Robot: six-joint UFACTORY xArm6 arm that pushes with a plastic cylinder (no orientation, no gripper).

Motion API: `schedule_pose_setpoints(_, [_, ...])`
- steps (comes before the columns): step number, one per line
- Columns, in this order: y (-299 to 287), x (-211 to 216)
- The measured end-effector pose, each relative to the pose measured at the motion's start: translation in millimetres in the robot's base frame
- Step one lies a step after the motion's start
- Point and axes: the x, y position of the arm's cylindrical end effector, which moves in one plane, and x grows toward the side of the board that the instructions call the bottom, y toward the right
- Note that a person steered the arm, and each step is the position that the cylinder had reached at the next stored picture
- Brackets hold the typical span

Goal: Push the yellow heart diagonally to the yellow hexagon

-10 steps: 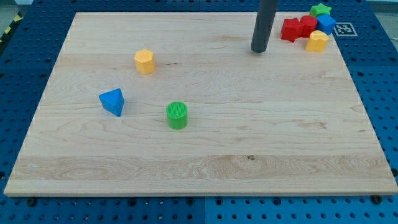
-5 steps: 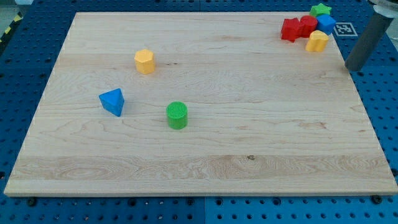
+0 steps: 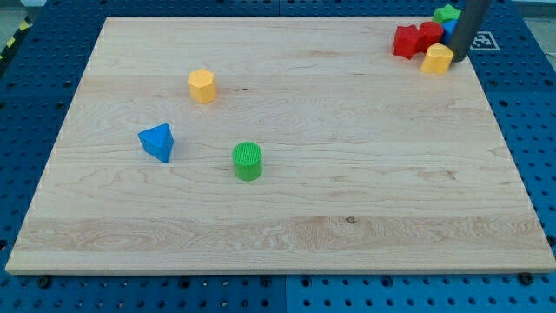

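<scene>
The yellow heart (image 3: 438,59) lies near the board's top right corner, just below two red blocks (image 3: 416,39). My tip (image 3: 458,59) stands at the heart's right side, touching or almost touching it. The rod hides most of the blue block (image 3: 449,26) behind it. The yellow hexagon (image 3: 201,85) stands far off at the view's upper left.
A green star (image 3: 446,13) sits at the very top right, above the blue block. A blue triangular block (image 3: 157,142) lies left of centre, and a green cylinder (image 3: 248,161) stands to its right. The wooden board's right edge (image 3: 499,130) runs close to my tip.
My tip swung from the board's top middle out past the right edge, then came back up and left to the yellow heart's right side. The heart has shifted slightly left.
</scene>
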Motion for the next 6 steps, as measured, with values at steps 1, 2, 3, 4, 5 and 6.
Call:
schedule_pose_setpoints(1, [-16,1])
schedule_pose_setpoints(2, [-23,15])
schedule_pose_setpoints(3, [-23,30])
schedule_pose_setpoints(4, [-36,31])
schedule_pose_setpoints(5, [-72,36])
schedule_pose_setpoints(6, [-113,43])
